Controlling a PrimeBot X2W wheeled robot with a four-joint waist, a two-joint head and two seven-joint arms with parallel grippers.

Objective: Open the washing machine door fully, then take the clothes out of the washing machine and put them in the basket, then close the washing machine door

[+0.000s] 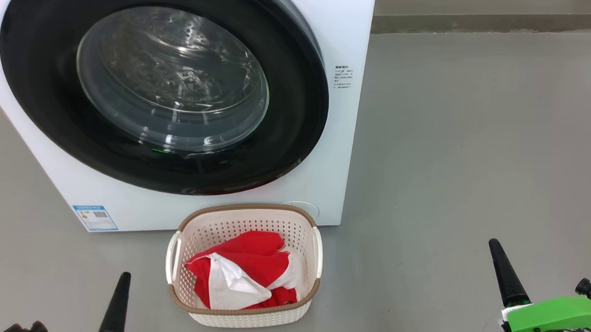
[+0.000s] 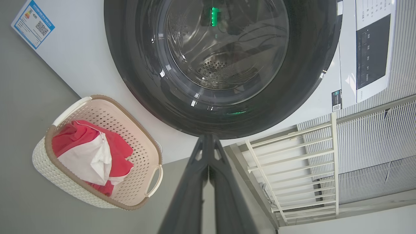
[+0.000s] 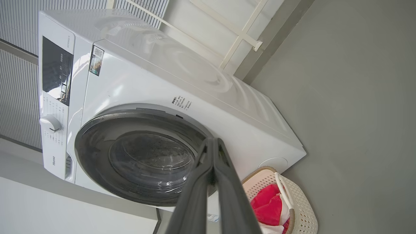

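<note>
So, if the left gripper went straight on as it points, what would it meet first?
Probably the left gripper meets the black rim of the washing machine door; depth is unclear.

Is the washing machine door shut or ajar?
Shut: the washing machine door lies flat against the front of the washing machine, with no drum opening showing. Whether it's latched, cannot tell.

A smooth grey floor [image 1: 476, 144] spreads across the right and near side, meeting a darker skirting strip [image 1: 481, 22] along the far wall [image 1: 482, 4]. Farther back stands a white thin-barred frame [image 2: 292, 162], perhaps a railing, against pale ribbed panelling [image 2: 373, 143].
</note>
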